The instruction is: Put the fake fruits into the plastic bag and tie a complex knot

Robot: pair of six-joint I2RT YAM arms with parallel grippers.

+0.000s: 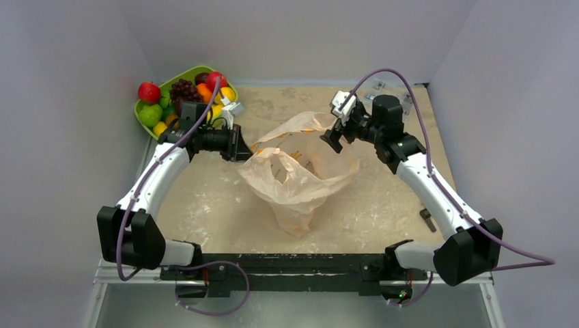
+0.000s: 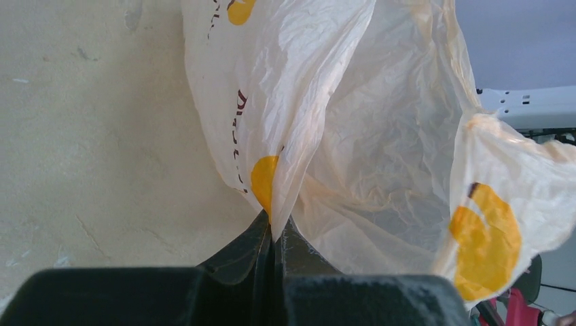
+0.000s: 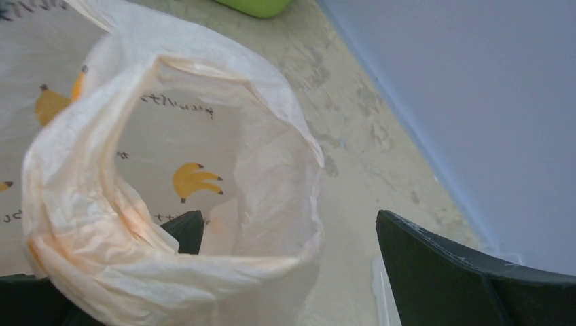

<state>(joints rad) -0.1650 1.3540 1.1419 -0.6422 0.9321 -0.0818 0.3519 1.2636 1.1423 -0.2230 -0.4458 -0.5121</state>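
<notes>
Top external view — the plastic bag [image 1: 300,171] stands slumped at mid-table, its mouth gaping upward between the two arms. The left gripper [image 1: 239,145] is clamped on the bag's left rim; the left wrist view shows a fold of film pinched between the closed jaws. The right gripper [image 1: 334,137] has its jaws spread wide and grips nothing; in the right wrist view a loop of the rim merely drapes over one finger [image 3: 187,227]. The fake fruits [image 1: 188,96] lie heaped in the lime-green tray [image 1: 174,75] at the far left corner, with none visible in the bag and no knot made. Judged step: readying the mouth for loading. To do it well, the left pinch should hold the rim high and taut while the right arm slips clear of the draped loop without dragging the mouth shut — each fruit should then be released low inside, so the thin film does not fold over.
</notes>
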